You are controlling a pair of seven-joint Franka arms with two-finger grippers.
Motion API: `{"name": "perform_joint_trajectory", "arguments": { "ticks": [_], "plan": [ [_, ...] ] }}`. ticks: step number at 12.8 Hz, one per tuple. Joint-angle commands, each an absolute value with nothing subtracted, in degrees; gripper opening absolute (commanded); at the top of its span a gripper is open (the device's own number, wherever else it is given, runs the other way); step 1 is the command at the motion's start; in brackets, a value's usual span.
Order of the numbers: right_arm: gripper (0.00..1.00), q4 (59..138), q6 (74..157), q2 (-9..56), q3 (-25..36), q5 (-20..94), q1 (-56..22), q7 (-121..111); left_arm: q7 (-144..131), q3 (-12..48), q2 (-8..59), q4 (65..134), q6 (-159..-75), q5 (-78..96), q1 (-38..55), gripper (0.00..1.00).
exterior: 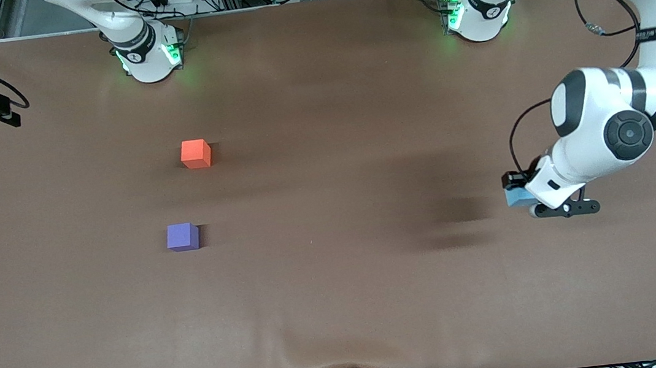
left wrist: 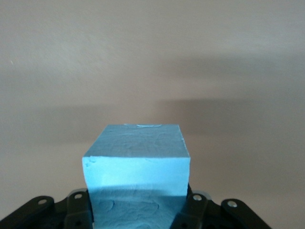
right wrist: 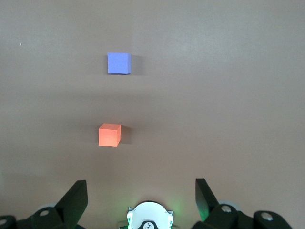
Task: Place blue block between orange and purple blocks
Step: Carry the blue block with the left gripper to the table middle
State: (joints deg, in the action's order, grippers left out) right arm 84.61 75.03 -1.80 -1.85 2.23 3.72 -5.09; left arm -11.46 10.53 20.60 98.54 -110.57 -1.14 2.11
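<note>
The left hand (exterior: 521,191) is up above the left arm's end of the brown worktop (exterior: 342,306), clenched on the blue block (exterior: 517,195). In the front view the block shows as a light blue edge poking out from under the white wrist, with a dark fingertip (exterior: 511,178) just above it. In the left wrist view the blue block (left wrist: 137,164) fills the middle of the picture, its lower part gripped between the black fingers (left wrist: 78,207), with bare brown worktop around it. The block hangs well above the worktop. The orange block (exterior: 196,154) sits on the worktop toward the right arm's end, well apart from the blue block. The purple block (exterior: 182,236) lies nearer to the front camera than the orange block, with a bare strip of worktop between the two. Neither touches anything else. The right hand (right wrist: 141,200) waits up high with its fingers spread wide and nothing between them. Its wrist view looks down on the orange block (right wrist: 109,135), the purple block (right wrist: 118,63) and the right arm's own base (right wrist: 149,215) with its green light. In the front view the right hand itself pokes in at the left edge; its arm's base (exterior: 145,53) shows at the worktop's edge.
</note>
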Motion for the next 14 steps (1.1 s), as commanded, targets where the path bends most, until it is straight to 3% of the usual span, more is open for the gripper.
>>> {"name": "perform_joint_trajectory", "arguments": {
  "ticks": [1,3,8,11,14],
  "plan": [
    [1.00,84.2,74.4,-1.8,-2.0,1.8,4.1,-5.8,-19.4,16.3,21.8,93.6,-105.3,0.3,3.2,0.00],
    [1.00,84.2,74.4,-1.7,-2.0,1.8,4.1,-5.8,-26.4,19.4,23.9,92.7,-105.4,2.7,6.7,0.00],
    [1.00,84.2,74.4,-1.7,-2.0,1.8,4.1,-5.8,-39.5,18.9,37.1,82.1,-107.0,2.6,23.7,0.00],
    [1.00,84.2,74.4,-1.7,-2.1,1.8,4.2,-5.7,-43.5,16.0,41.0,81.7,-114.4,2.2,31.8,0.00],
    [1.00,84.2,74.4,-1.7,-2.1,2.0,4.3,-5.7,-47.2,8.2,43.8,81.7,-118.2,0.4,43.3,0.00]
  ]
}}
